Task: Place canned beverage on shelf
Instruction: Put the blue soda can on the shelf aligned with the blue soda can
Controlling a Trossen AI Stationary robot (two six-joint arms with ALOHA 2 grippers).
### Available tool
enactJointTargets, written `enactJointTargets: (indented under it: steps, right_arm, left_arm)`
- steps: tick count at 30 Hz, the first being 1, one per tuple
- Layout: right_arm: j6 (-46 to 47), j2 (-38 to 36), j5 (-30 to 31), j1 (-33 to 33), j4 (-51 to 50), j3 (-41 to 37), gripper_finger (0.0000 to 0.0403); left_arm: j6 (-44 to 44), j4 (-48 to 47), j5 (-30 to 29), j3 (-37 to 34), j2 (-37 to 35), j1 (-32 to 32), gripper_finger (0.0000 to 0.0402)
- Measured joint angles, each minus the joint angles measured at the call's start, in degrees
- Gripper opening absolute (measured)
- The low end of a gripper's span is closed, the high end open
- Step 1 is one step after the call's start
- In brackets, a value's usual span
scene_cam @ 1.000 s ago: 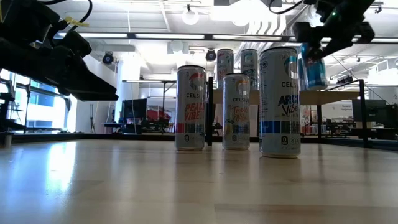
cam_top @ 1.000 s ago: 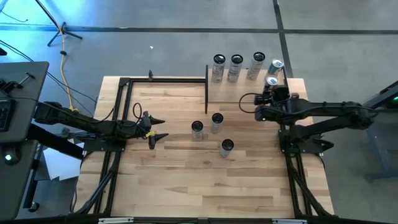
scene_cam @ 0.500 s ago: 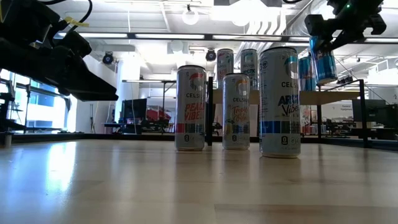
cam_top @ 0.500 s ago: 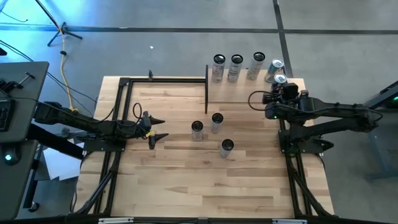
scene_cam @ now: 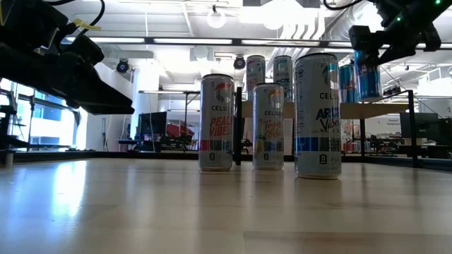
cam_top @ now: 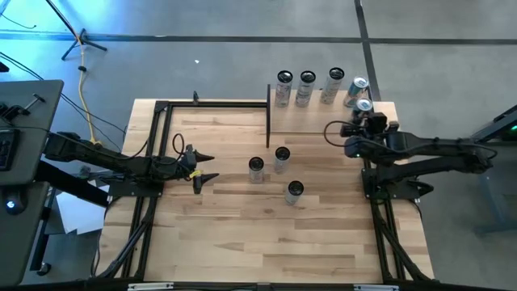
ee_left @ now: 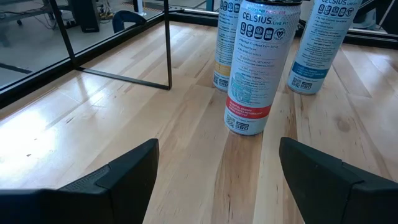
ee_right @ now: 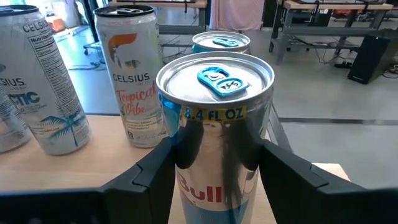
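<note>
Change since the earlier frames: the right gripper and its can have shifted only a little, staying over the shelf's right end; the left arm and the table cans have not moved.

Item, carried: one small blue-and-silver can, upright, long axis vertical, clamped between the right gripper's two dark fingers just below its top rim. In the low view it hangs above the shelf board, its base seemingly not yet down.

Item, destination: the shelf, a light-wood board on thin black posts at the far right of the table. Four cans already stand in a row along its far edge; the last of them sits just beyond the carried can.

Governing relation: the free spot appears to lie directly beneath the held can, on the right end of the board, in front of the row. The coming move is judged a straight lowering, with the neighbour behind as the collision risk.

Items, table: three tall cans stand mid-table, well apart from the shelf.

Left gripper: idle low over the left of the table, fingers spread wide, empty, far from the shelf; the right arm is the nearer.
</note>
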Motion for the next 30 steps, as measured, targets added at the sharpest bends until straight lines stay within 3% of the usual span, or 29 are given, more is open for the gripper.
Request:
enactJointTargets:
  steps: [13, 30]
  right_arm:
    - [-20.0, -7.8, -2.9, -0.8, 14.5, -4.4, 0.0191]
    - [-28.5, -8.7, -11.0, -10.0, 21.3, -4.9, 0.0191]
  left_arm:
    - [0.0, 0.0, 0.0, 0.0, 0.0, 0.0, 0.0305]
    - [0.0, 0.0, 0.0, 0.0, 0.0, 0.0, 0.0305]
